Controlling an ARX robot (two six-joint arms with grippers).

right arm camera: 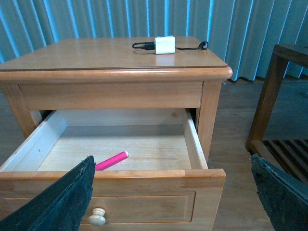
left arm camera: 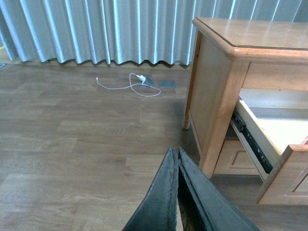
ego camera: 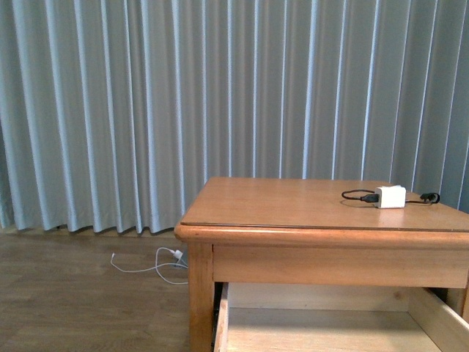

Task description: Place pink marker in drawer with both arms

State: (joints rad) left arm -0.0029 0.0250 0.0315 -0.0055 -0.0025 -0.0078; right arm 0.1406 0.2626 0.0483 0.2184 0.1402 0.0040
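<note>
The pink marker (right arm camera: pixel 111 160) is lying inside the drawer (right arm camera: pixel 195 144), on its bare floor at approx 6 o'clock (12 = back wall). It's just behind the front panel, w/ the pale end pointing approx 2 o'clock. The drawer is sitting pulled out under the nightstand (right arm camera: pixel 96 53). R gripper (right arm camera: pixel 171 157) is hovering in front of it, fingers spread wide, gripping nothing. L gripper (left arm camera: pixel 177 153) is hanging over the wood floor (left arm camera: pixel 72 134) beside the nightstand, fingers pressed together, nothing btwn them. The charger (ego camera: pixel 390 196) is sitting on the nightstand top, approx 3 o'clock in front view.
</note>
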